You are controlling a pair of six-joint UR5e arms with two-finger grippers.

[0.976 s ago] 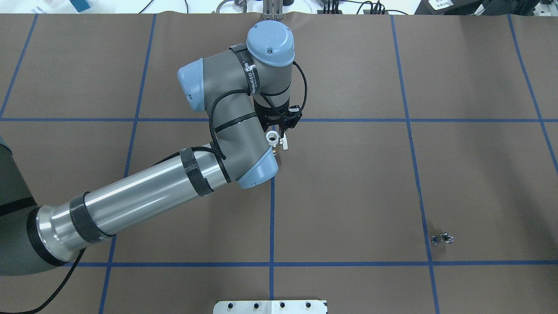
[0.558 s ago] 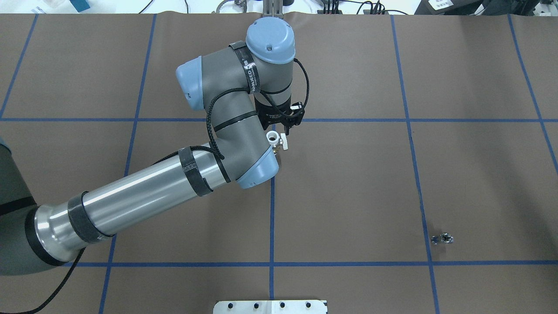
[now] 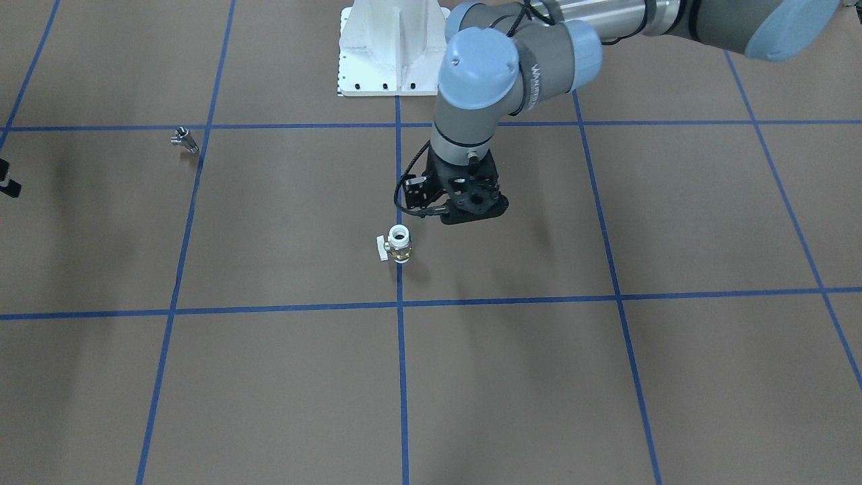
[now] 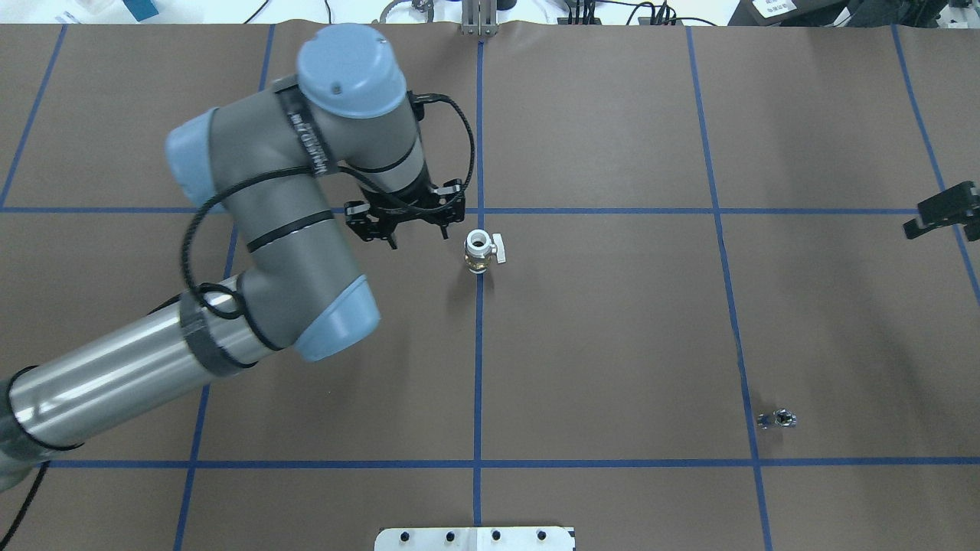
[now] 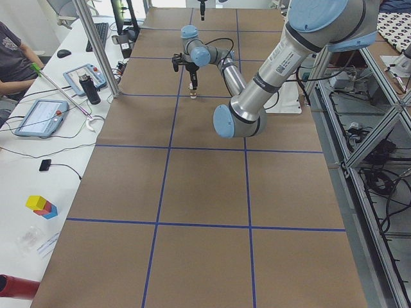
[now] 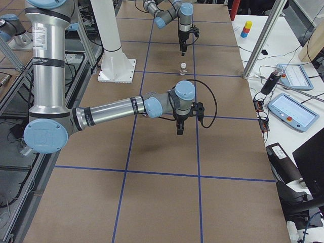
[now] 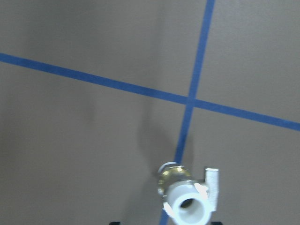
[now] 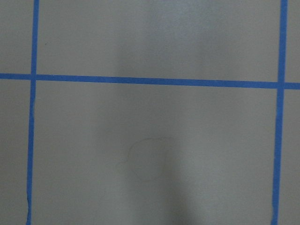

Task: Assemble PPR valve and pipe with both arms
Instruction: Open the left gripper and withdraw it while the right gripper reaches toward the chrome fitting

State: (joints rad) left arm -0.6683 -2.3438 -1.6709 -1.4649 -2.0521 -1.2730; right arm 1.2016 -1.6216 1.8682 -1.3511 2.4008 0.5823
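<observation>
The PPR valve (image 4: 478, 251) stands upright on the brown table on a blue tape line, its white handle to one side. It also shows in the front view (image 3: 399, 244) and low in the left wrist view (image 7: 187, 199). My left gripper (image 4: 418, 234) is open and empty. It hangs just left of the valve in the overhead view, apart from it, and shows in the front view (image 3: 471, 214). The silver pipe (image 4: 776, 419) lies alone at the near right, also in the front view (image 3: 184, 139). My right gripper (image 4: 945, 210) shows only partly at the overhead view's right edge, far from the pipe, and it is open.
The white base pedestal (image 3: 394, 47) stands at the robot's side of the table. Blue tape lines (image 4: 478, 383) grid the brown surface. Operator tablets (image 6: 293, 109) and a metal post (image 6: 255, 45) stand along the far table edge.
My left arm has swung left in the overhead view, away from the valve, which stays upright in the same spot. My right gripper has come into view at the right edge.
</observation>
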